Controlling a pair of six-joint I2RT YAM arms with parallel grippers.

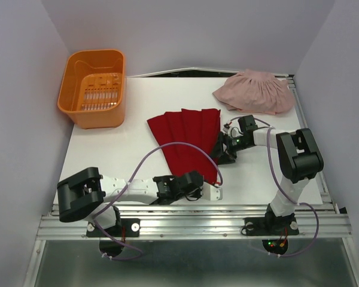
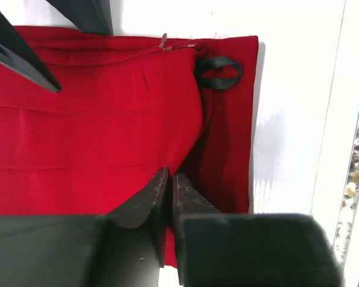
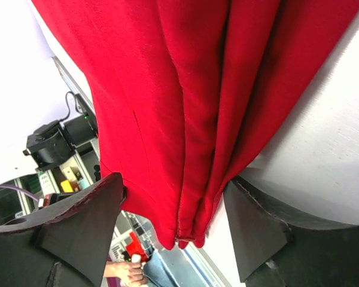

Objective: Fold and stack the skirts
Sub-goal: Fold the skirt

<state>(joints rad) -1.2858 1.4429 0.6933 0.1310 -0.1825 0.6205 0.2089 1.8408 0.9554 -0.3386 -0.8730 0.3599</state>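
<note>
The deep red skirt [image 1: 185, 140] lies fanned out flat in the middle of the table, waist toward me. My left gripper [image 1: 196, 181] is at its waist end; in the left wrist view the gripper [image 2: 169, 179] is shut on a fold of the red skirt [image 2: 96, 119] near a dark green hanger loop [image 2: 217, 73]. My right gripper [image 1: 222, 152] is at the skirt's right edge; it [image 3: 173, 221] is open, its jaws wide apart on either side of the red cloth's edge [image 3: 185, 119]. The pale pink ruffled skirt [image 1: 254, 91] lies bunched at the back right.
An orange plastic basket [image 1: 69, 95] stands at the back left. The white table [image 1: 119, 149] ends at a metal rail [image 1: 191, 224] along the near side. Grey walls enclose the left, right and back.
</note>
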